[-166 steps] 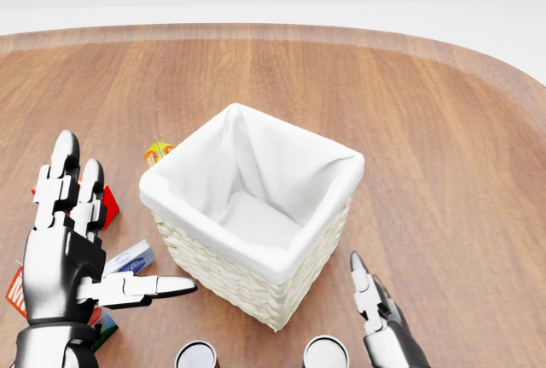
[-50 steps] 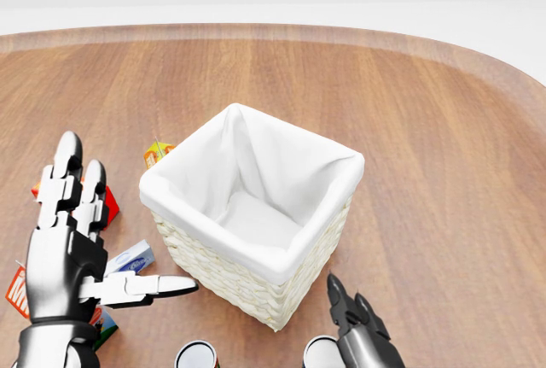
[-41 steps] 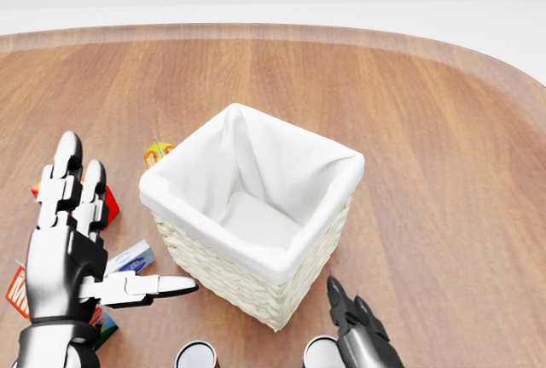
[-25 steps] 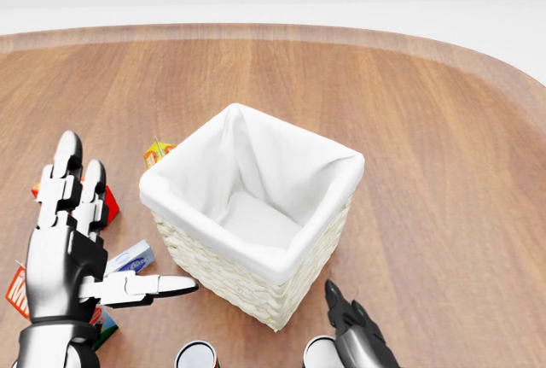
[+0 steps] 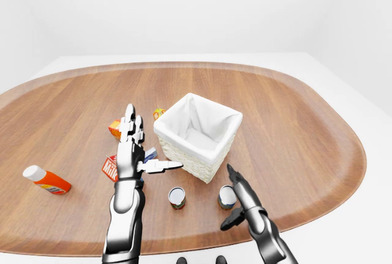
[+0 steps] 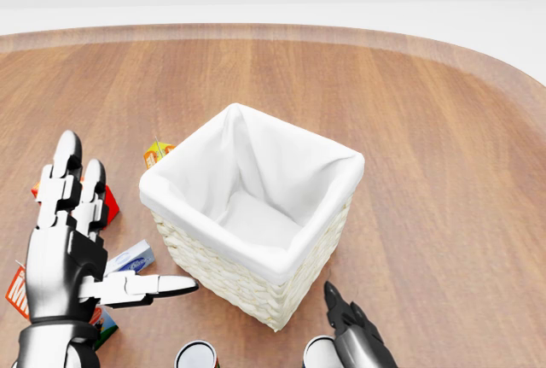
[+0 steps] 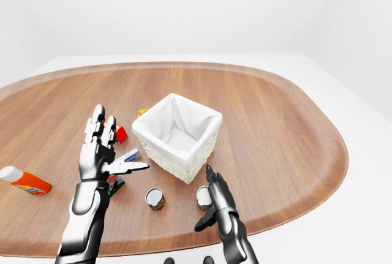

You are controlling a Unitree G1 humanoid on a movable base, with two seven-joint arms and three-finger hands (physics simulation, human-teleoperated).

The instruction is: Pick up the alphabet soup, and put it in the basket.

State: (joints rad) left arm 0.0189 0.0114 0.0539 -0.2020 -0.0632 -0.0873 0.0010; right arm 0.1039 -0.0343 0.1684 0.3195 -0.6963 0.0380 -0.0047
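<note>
Fingers [image 5: 236, 181] spread on right hand [image 5: 243, 199], just beside upright alphabet soup [image 5: 226, 196], long axis vertical, lid upward.

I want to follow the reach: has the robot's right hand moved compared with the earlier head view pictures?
Yes. The right hand has shifted left and lower in the head view, nearer the white-lined wicker basket corner and over the right-hand can.

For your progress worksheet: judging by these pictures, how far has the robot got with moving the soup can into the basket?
Nothing is finished: the basket holds only its white liner. In hand: the open right robot hand sits beside one can, fingers not closed round it. A second can stands apart; labels are unreadable. The left robot hand is open. Left: grasp, lift, drop in.
</note>
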